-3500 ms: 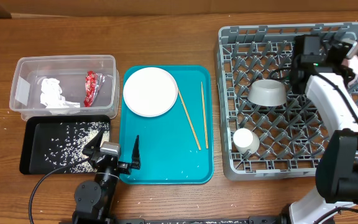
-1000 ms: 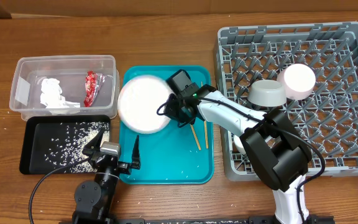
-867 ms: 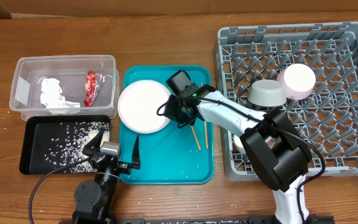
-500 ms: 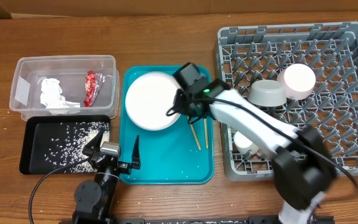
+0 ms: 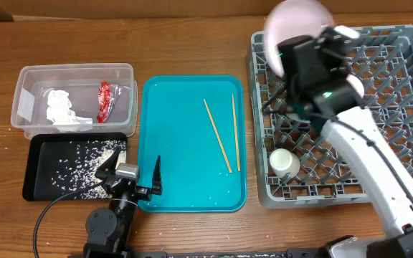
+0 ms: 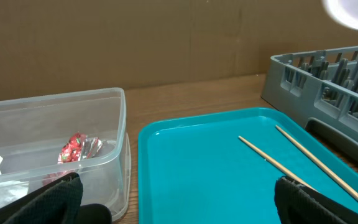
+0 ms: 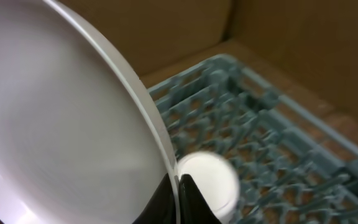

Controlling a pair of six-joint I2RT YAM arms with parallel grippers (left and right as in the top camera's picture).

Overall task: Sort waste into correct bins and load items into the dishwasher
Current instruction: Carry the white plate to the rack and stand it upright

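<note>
Our right gripper [image 7: 178, 191] clamps the rim of the large round pale pink-white plate [image 5: 300, 21], tilted above the square grey plastic dishwasher rack's [image 5: 407, 34] 11 o'clock corner, likely to slot between pegs. Our left gripper [image 5: 133, 172] rests, jaws apart.

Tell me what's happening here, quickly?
The right gripper holds the pink-white plate tilted above the dishwasher rack, not yet slotted. A white cup sits in the rack. Two chopsticks lie on the teal tray. The left gripper rests open, holding nothing. The wrapper and napkin are in the clear tub.
</note>
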